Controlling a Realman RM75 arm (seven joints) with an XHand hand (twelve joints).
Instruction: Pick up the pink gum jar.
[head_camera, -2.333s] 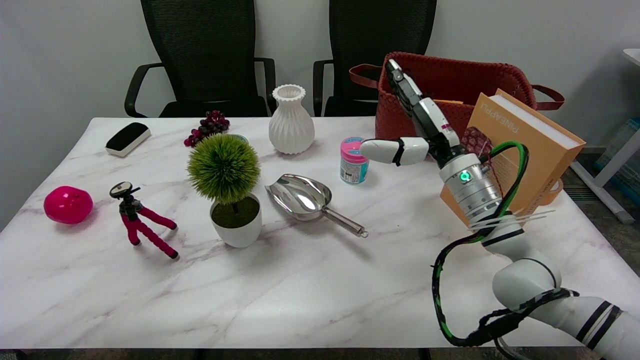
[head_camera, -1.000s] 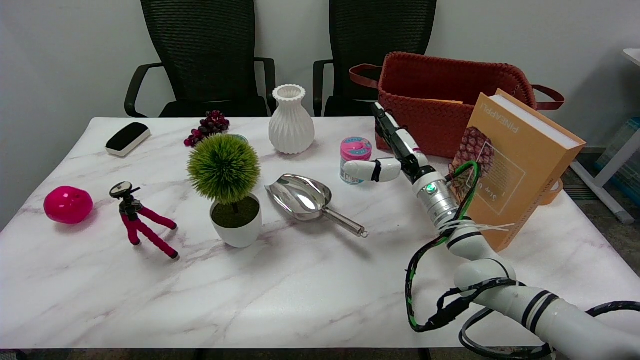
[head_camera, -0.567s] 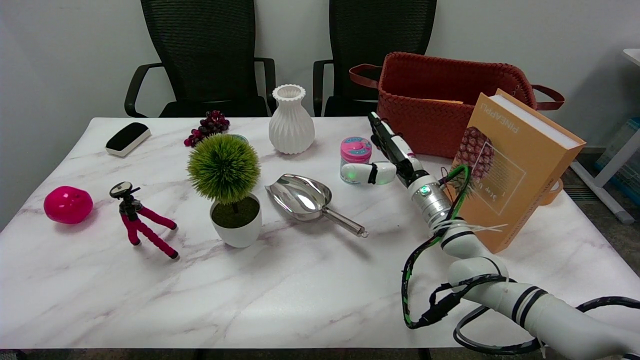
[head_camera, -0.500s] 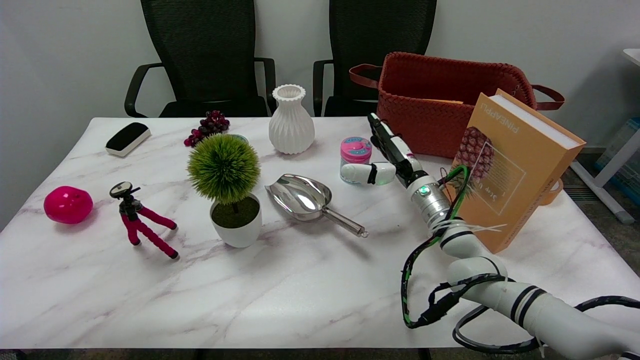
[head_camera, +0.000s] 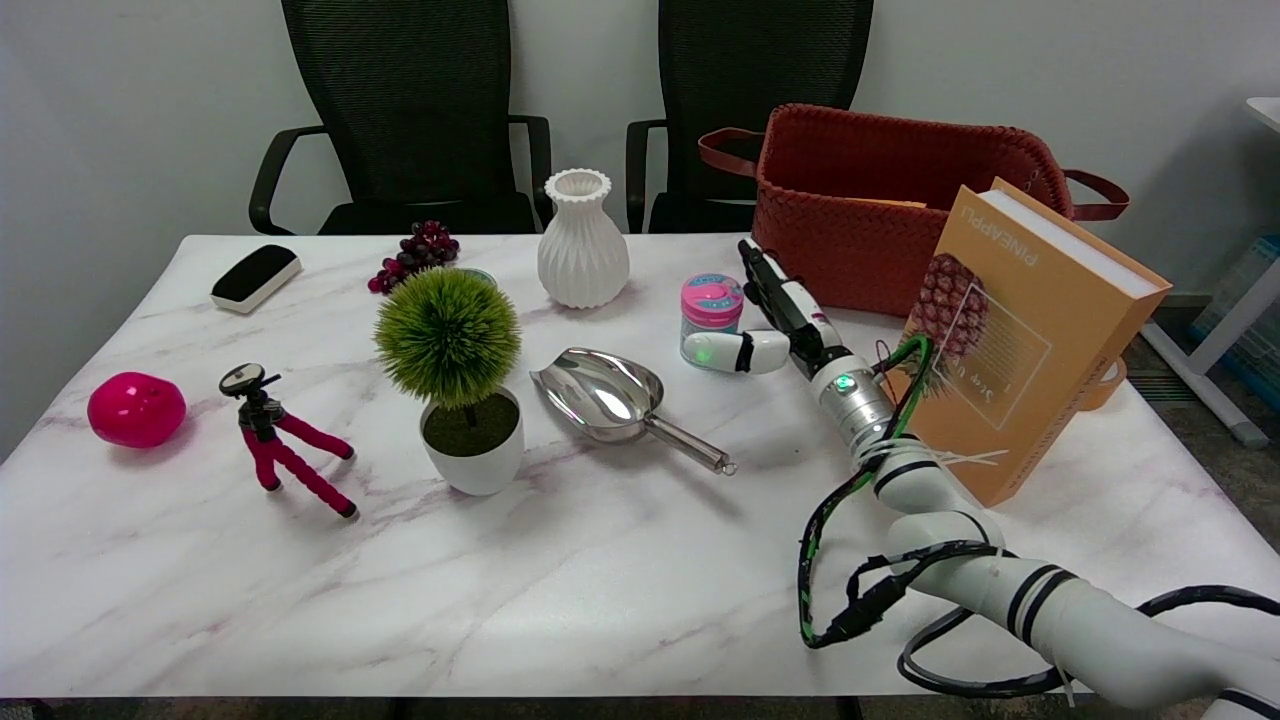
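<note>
The right hand (head_camera: 780, 318) lies low over the table (head_camera: 600, 560), spread wide around the near right side of the jar (head_camera: 710, 319). Its white thumb (head_camera: 735, 351) reaches leftward across the front of the jar's base, and a green glow shows at its tip. The other fingers (head_camera: 762, 275) point up and away along the jar's right side, just beside the pink lid. Whether any finger actually touches the jar cannot be told from this view; the jar stands upright on the table, and nothing shows it lifted. The hand grips nothing plainly, with thumb and fingers well apart.

The jar sits just left of the hand's palm, between thumb and fingers. To the right of the hand, close to the wrist, an orange book (head_camera: 1020, 320) stands tilted. Behind the hand, a red woven basket (head_camera: 900, 200) sits at the table's far edge. Nearer than the thumb and to its left lies a metal scoop (head_camera: 610, 395), bowl towards the left. Farther left stands a green plant (head_camera: 450, 350) in a white pot, and beyond the jar to the left a white vase (head_camera: 582, 240). Well away on the left are grapes (head_camera: 415, 255), a black-topped eraser (head_camera: 255, 277), a small pink-legged tripod (head_camera: 280, 440) and a pink ball (head_camera: 136, 408).
</note>
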